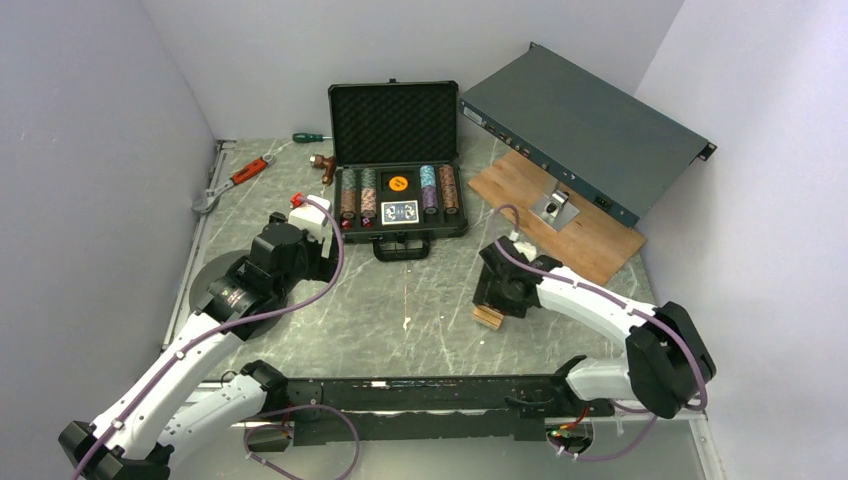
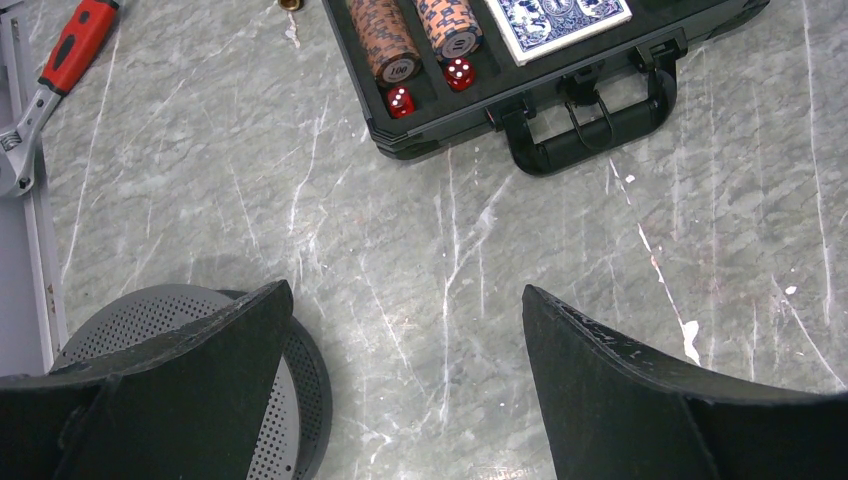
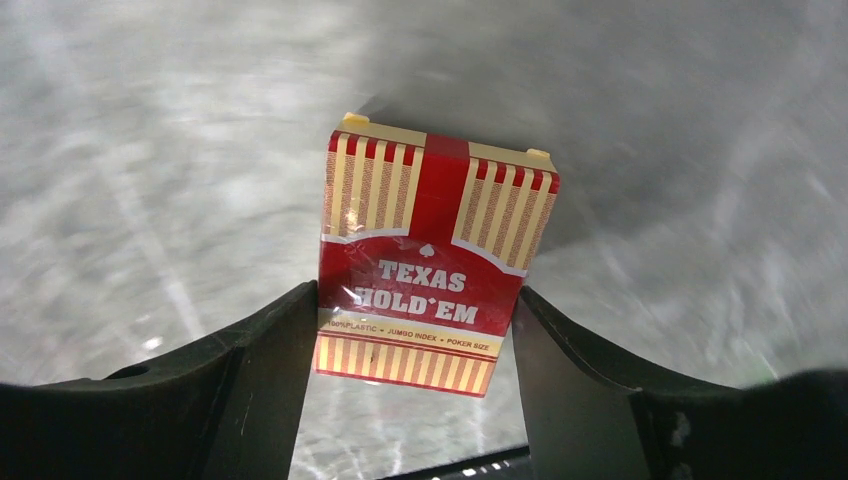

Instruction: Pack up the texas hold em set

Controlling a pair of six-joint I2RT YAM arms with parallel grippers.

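At the far left we note a red-handled wrench (image 1: 236, 178) lying on the counter (image 1: 420, 300), with a grey perforated disc (image 2: 150, 312) nearer the arm bases. The left claw (image 2: 405, 292) hangs above bare counter with its jaws wide apart, gripping nothing, just short of the case's near left corner. The black case (image 1: 393, 120) lies open at centre rear, its foam lid upright and its handle (image 2: 590, 125) towards the arms. Inside we record striped chip stacks (image 1: 357, 195) in the left and right rows, a blue deck (image 1: 399, 211) between them, and two red dice (image 2: 400, 100) at the near ends of the left stacks. Right of centre, well apart from the case, the right claw (image 3: 415, 292) is clamped on the red deck (image 3: 430, 270), one finger against each side. We cannot tell whether that deck touches the counter. A grey-green rack box (image 1: 585, 135) sits at rear right.
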